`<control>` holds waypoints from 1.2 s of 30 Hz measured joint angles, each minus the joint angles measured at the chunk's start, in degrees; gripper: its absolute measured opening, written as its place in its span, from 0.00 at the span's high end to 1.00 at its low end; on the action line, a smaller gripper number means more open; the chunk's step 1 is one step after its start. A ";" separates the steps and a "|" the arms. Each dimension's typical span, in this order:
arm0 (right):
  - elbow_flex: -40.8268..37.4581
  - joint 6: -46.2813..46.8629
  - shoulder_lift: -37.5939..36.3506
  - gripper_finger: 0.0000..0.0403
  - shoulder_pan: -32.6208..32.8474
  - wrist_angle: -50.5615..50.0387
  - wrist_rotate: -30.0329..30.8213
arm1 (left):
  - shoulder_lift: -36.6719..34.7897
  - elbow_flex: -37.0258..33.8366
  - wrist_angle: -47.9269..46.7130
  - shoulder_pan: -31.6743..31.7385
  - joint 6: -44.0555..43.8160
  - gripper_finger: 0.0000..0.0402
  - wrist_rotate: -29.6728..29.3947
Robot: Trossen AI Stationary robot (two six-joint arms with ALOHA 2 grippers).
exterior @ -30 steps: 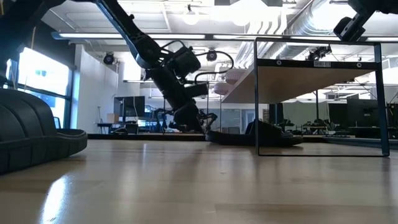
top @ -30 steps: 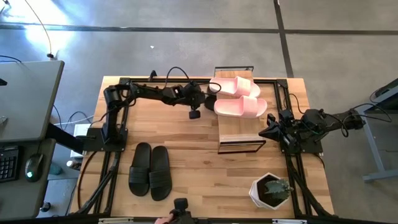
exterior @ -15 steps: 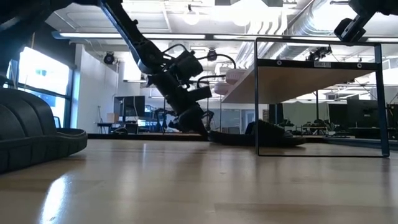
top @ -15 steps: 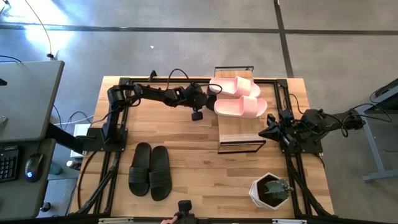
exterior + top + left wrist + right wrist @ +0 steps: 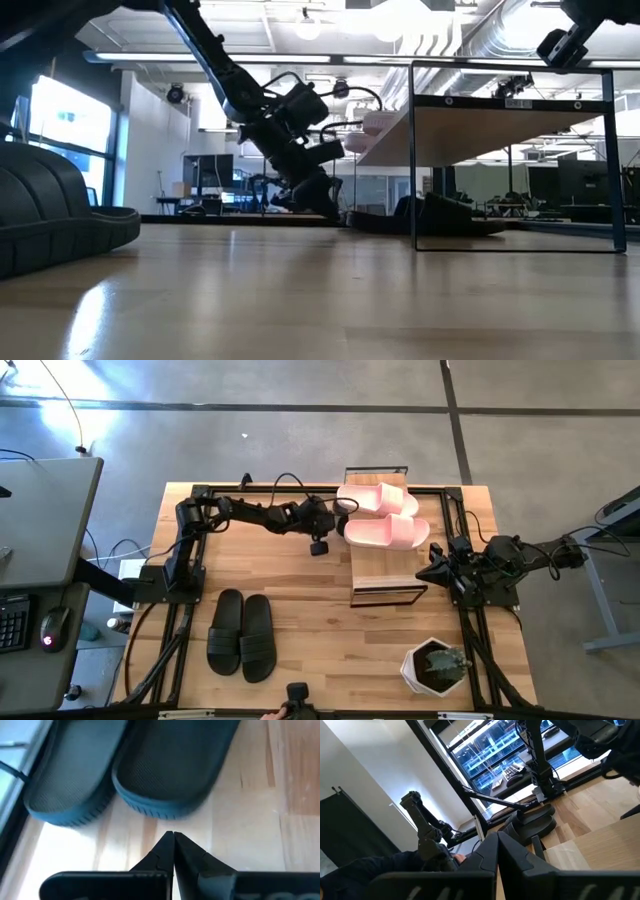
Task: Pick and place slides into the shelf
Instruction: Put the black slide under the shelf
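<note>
High view, left arm stretched toward shelf (image 5: 385,582), tool (image 5: 333,518) closed, angled down

Shelf (image 5: 385,572) top: pink slides (image 5: 385,518) occupy the far end; near end bare. Black slides (image 5: 241,633) and planter (image 5: 435,666) block the table's (image 5: 330,630) near edge.

Counts: 2 pink slides (image 5: 385,515) on 1 shelf (image 5: 386,575); 2 black slides (image 5: 241,633) in the open, 2 more black (image 5: 172,767) just ahead of left tool (image 5: 173,839); 1 potted plant (image 5: 437,665).
</note>
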 joint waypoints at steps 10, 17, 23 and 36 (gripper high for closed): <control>0.00 0.02 0.00 1.00 0.00 0.00 -0.02 | -4.55 -0.02 -9.66 -1.11 -2.95 1.00 -3.46; 0.00 -0.02 -0.09 1.00 0.02 0.00 -0.04 | -10.66 -0.02 -16.77 -4.56 -4.29 1.00 -3.43; 0.00 0.02 -0.09 1.00 0.02 0.00 -0.09 | -16.31 0.00 -26.19 -9.48 -4.22 1.00 -3.01; 0.00 -0.19 -0.09 1.00 0.00 0.00 -2.47 | -27.58 0.00 -35.45 -27.51 -7.91 1.00 -2.30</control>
